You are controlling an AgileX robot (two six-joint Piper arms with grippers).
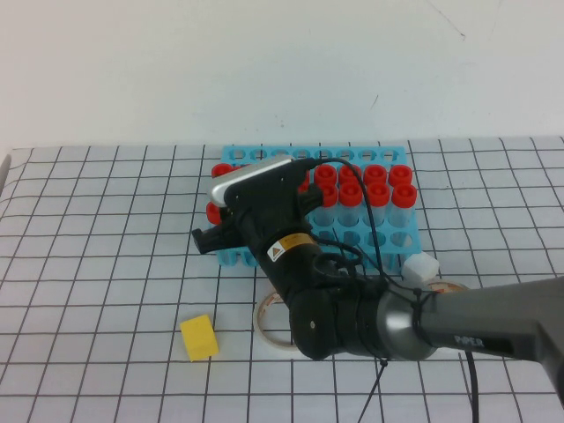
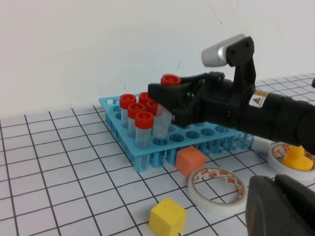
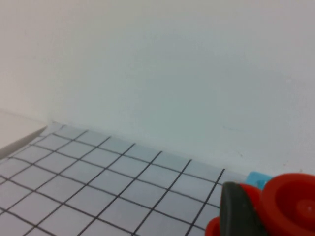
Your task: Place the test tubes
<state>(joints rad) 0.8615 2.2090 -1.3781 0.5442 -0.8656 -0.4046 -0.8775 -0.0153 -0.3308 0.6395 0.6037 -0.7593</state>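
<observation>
A blue tube rack (image 1: 393,236) sits mid-table with several red-capped test tubes (image 1: 363,187) standing in its far right rows. My right gripper (image 1: 211,231) hovers over the rack's left end, shut on a tilted test tube (image 2: 163,120) whose red cap (image 2: 171,79) sticks out above the fingers (image 2: 173,97). That cap (image 3: 295,201) fills a corner of the right wrist view beside one dark fingertip (image 3: 238,211). More capped tubes (image 2: 138,115) stand in the rack (image 2: 142,158) just under the held one. My left gripper (image 2: 280,206) is shut and empty, back out of the high camera's view.
A yellow cube (image 1: 199,337) and a tape roll (image 1: 270,319) lie in front of the rack. An orange cube (image 2: 190,161) sits against the rack's near side. A yellow duck (image 2: 299,157) rests on a second tape roll (image 2: 283,166). A white block (image 1: 421,267) lies right of the rack.
</observation>
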